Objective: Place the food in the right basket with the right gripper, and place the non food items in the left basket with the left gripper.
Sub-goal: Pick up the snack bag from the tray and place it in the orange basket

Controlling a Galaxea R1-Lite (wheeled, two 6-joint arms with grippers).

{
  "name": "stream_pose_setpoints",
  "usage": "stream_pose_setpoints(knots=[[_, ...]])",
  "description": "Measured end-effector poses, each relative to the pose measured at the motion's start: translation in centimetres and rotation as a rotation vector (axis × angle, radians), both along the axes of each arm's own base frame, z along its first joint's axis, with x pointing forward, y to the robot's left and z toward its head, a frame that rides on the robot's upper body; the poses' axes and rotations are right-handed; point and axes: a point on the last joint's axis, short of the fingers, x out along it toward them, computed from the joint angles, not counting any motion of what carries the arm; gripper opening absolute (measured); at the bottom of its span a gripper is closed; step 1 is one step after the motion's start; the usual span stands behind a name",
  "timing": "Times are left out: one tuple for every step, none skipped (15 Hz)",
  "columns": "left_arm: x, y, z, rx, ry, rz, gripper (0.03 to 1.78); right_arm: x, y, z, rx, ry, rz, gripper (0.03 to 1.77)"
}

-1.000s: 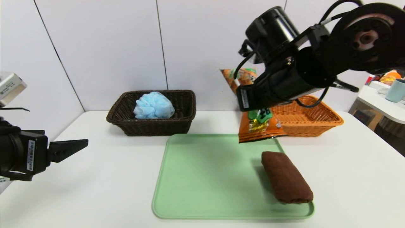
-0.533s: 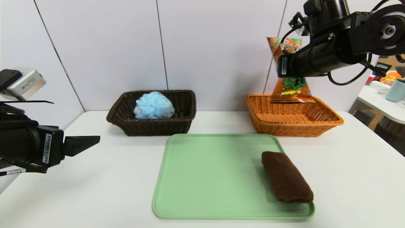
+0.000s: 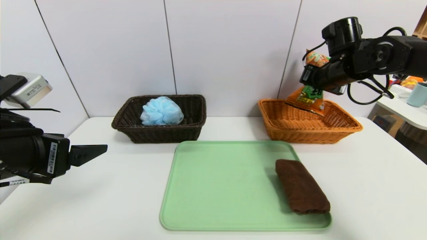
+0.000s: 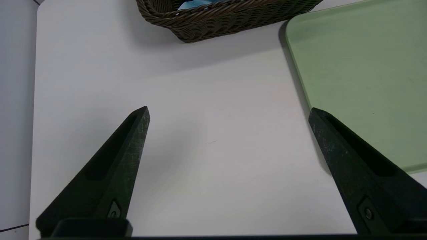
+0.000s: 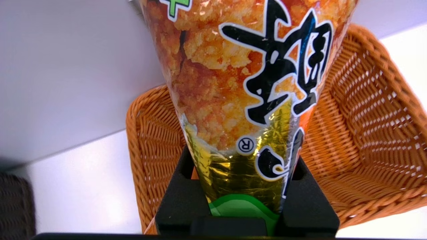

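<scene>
The orange snack bag (image 5: 247,83) is pinched in the right gripper (image 5: 245,186), hanging tilted over the right basket (image 3: 310,123), an orange wicker one; I cannot tell whether its lower edge touches the rim. Inside the left basket (image 3: 160,118), dark brown wicker, sits a light blue mesh bath puff (image 3: 162,111). Between the baskets and nearer the camera lies a green tray (image 3: 230,186), with a folded brown cloth (image 3: 302,186) resting on its right side. The left gripper (image 4: 229,108), fingers spread wide with nothing between them, is above the white table (image 3: 116,200), to the left of the tray.
</scene>
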Motion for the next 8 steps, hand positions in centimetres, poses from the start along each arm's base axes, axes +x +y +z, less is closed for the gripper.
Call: stream_pose_setpoints(knots=[[-0.01, 0.00, -0.02, 0.000, 0.001, 0.000, 1.69, 0.21, -0.02, -0.30, 0.051, 0.001, -0.015, 0.42], [-0.04, -0.01, -0.02, 0.001, 0.000, 0.000, 1.69, 0.39, -0.10, -0.54, 0.105, 0.001, -0.036, 0.42], [-0.06, -0.02, -0.02, 0.001, 0.000, -0.001, 1.69, 0.59, -0.28, -0.78, 0.166, 0.000, -0.062, 0.42], [-0.08, -0.02, -0.01, 0.000, 0.000, -0.002, 1.69, 0.74, -0.54, -0.96, 0.235, 0.001, -0.088, 0.42], [-0.09, -0.03, 0.00, 0.000, -0.001, -0.003, 1.69, 0.80, -0.69, -1.09, 0.311, 0.007, -0.101, 0.42], [-0.12, -0.02, 0.01, 0.000, -0.002, -0.003, 1.69, 0.76, -0.71, -1.20, 0.397, 0.023, -0.107, 0.42], [-0.14, -0.01, 0.01, 0.001, -0.002, -0.002, 1.69, 0.69, -0.73, -1.13, 0.477, 0.030, -0.113, 0.42], [-0.14, -0.01, 0.01, 0.001, -0.002, -0.002, 1.69, 0.58, -0.86, -0.93, 0.557, 0.034, -0.123, 0.42]])
